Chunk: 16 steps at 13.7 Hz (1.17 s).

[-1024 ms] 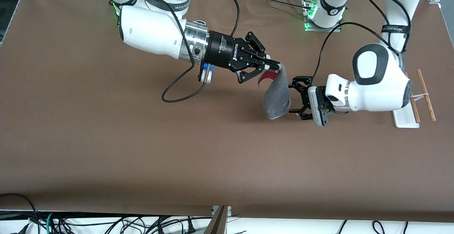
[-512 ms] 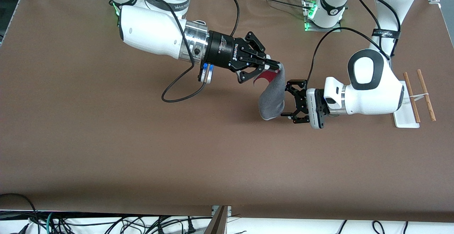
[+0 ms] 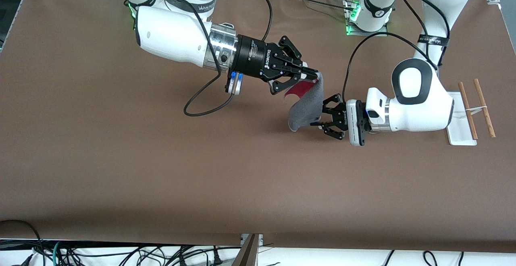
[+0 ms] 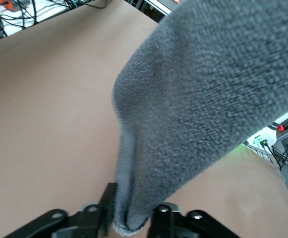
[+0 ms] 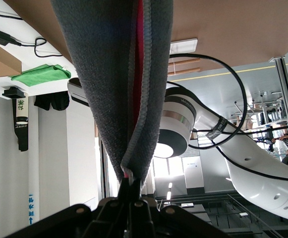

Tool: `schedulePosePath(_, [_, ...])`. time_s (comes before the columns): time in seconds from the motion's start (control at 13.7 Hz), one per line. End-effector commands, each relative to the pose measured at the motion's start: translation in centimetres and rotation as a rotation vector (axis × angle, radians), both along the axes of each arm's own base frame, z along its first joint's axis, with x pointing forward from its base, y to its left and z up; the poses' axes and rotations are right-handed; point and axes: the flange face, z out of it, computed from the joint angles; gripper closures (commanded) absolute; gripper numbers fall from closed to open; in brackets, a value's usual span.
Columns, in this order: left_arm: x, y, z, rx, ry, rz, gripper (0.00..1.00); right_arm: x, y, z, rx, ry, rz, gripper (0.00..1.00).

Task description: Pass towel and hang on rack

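The towel (image 3: 306,109) hangs in the air over the middle of the table, grey side out, with a patch of its pink-red side showing near the top. My right gripper (image 3: 313,73) is shut on its upper corner; in the right wrist view the towel (image 5: 114,74) hangs folded from the closed gripper (image 5: 131,186). My left gripper (image 3: 316,123) is closing on the towel's lower part; in the left wrist view a grey fold (image 4: 193,99) sits between the gripper's fingers. The rack (image 3: 459,135) stands at the left arm's end of the table, its two wooden rods (image 3: 467,109) bare.
A black cable (image 3: 201,109) from the right arm loops down onto the brown table. The left arm's base (image 3: 367,16) stands at the table's edge. Several cables lie below the table edge nearest the front camera.
My left gripper has moved in from the rack's side onto the towel's lower part and is closing on it. The towel's bottom has swung toward the right arm's end. The right gripper held still.
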Motion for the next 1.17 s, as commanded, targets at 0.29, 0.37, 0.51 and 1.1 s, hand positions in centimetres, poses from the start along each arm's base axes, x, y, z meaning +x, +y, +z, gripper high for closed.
schedulePosePath(0.29, [0.4, -0.4, 0.5, -0.025, -0.031, -0.001, 1.0, 0.2, 0.1, 0.5, 0.023, 0.009, -0.012, 0.74])
schedulePosePath(0.37, [0.5, -0.3, 0.5, -0.025, -0.032, 0.001, 1.0, 0.3, 0.1, 0.4, 0.021, 0.006, -0.013, 0.5])
schedulePosePath(0.51, [0.4, -0.3, 0.6, -0.02, -0.035, -0.002, 1.0, 0.9, -0.7, 0.4, 0.015, 0.003, -0.017, 0.17])
schedulePosePath(1.1, [1.9, 6.6, 3.9, 0.241, -0.091, -0.124, 1.0, 6.0, -8.5, -1.3, -0.16, -0.127, 0.05, 0.02])
